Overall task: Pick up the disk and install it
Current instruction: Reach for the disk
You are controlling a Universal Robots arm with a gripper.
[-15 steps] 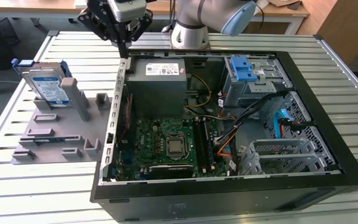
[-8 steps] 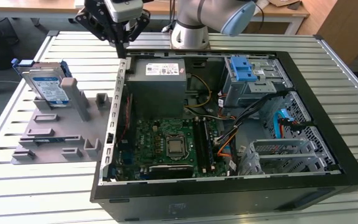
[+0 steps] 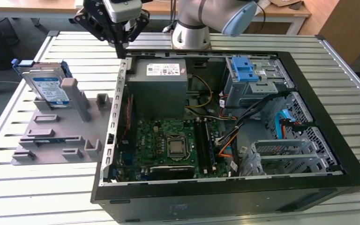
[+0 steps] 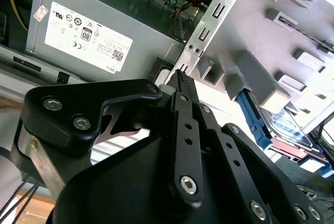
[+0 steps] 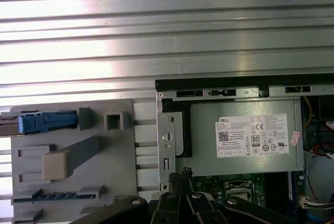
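Disk: one unit, stood on edge in the single grey fixture on tabletop, just outside the open computer case, label and blue rails exposed, presumably for easy access. Hand: one, clenched on nothing, poised above the case wall nearest the fixture, well apart from disk. Pickup not yet done.

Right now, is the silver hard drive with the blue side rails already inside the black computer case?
No, the silver hard drive stands in the grey plastic fixture outside the black computer case.
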